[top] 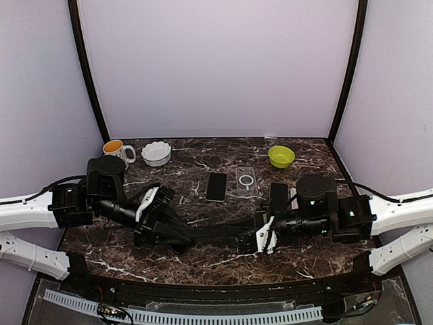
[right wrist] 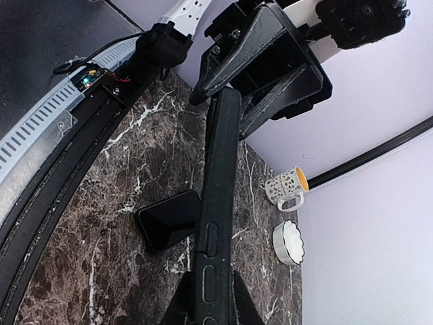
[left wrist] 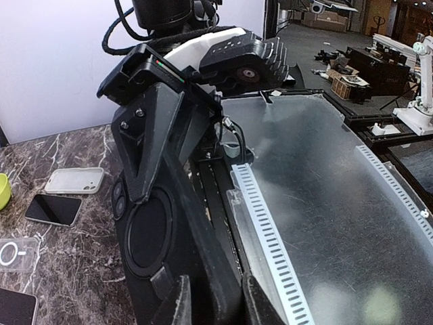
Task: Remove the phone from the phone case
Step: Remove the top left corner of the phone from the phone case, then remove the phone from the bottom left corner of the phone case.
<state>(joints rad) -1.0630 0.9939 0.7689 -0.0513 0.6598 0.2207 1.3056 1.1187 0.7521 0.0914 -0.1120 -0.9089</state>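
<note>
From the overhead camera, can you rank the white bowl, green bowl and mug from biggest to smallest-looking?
1. white bowl
2. mug, though with its handle it nearly matches the white bowl
3. green bowl, slightly smaller

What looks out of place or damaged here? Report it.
Nothing stands out. Mug, white bowl and green bowl stand upright, nothing spilled; a loose phone and clear case lie flat. The cased phone is held in the air.

bench (top: 189,166): is showing polished dark marble, white-veined
phone case (right wrist: 218,176): is looking matt black, rubbery plastic
loose phone (top: 216,186): is gleaming, glossy black glass
clear case (top: 247,181): is showing transparent smooth plastic
mug (top: 116,149): is shining like glazed ceramic
</note>
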